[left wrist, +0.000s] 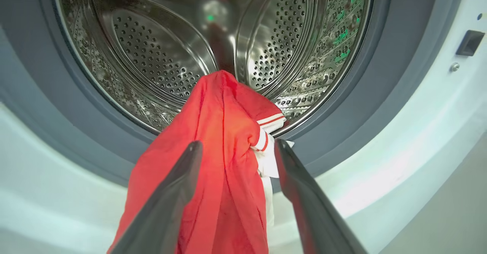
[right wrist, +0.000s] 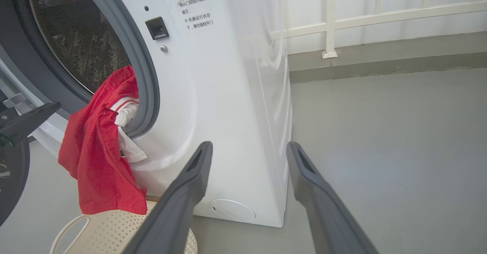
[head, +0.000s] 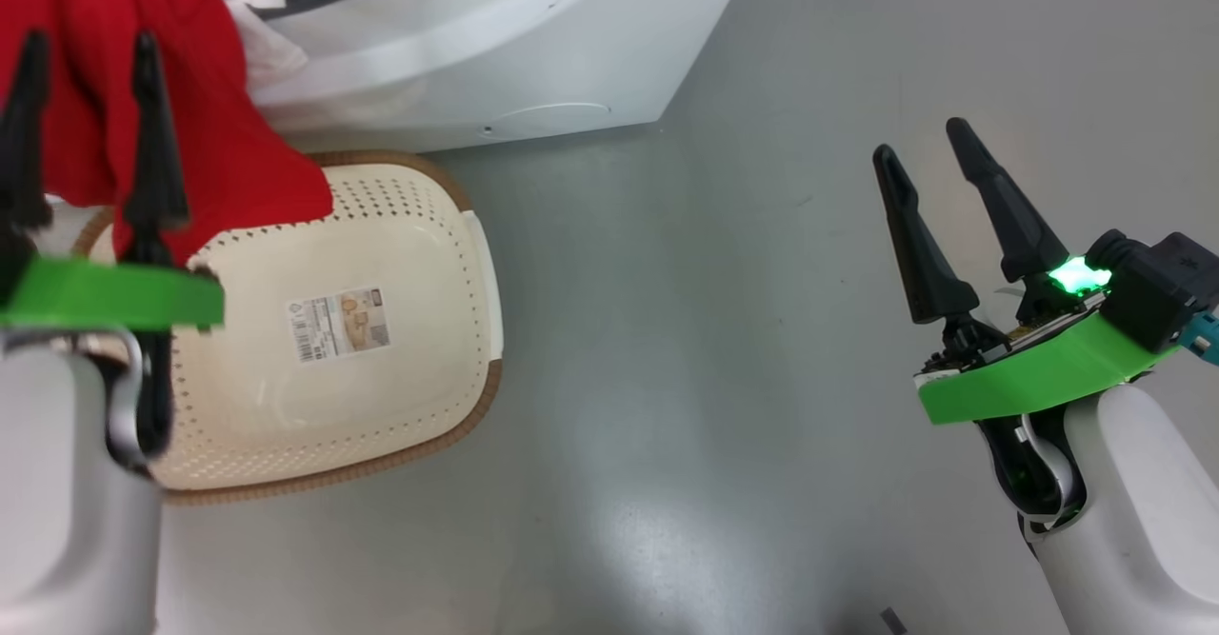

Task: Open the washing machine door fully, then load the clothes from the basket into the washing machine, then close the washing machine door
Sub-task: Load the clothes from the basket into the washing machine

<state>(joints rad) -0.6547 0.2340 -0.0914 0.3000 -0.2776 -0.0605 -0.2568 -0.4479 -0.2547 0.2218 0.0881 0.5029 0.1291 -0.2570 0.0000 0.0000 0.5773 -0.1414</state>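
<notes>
The clothes (left wrist: pixel 224 132), a red garment with white stripes, hang half out of the washing machine (right wrist: pixel 213 94), draped over the grey gasket (left wrist: pixel 380 94) with the top end inside the steel drum (left wrist: pixel 159 56). The lower end (right wrist: pixel 99 151) dangles onto the basket (right wrist: pixel 114 231). My left gripper (left wrist: pixel 237 145) is open just before the mouth, its fingers standing either side of the hanging cloth. In the head view the left gripper (head: pixel 90 121) is over the red clothes (head: pixel 219 159) and the cream basket (head: pixel 457 426). My right gripper (head: pixel 919 140) hovers open over the floor. The door's black edge (right wrist: pixel 11 178) stands swung open at the left.
The basket sits on the grey floor (head: pixel 714 378) against the machine's front, to the left of the round flap (head: pixel 552 119). A paper label (head: pixel 338 323) shows on the basket's bottom. A white railing (right wrist: pixel 331 21) and a low kerb run behind the machine's right side.
</notes>
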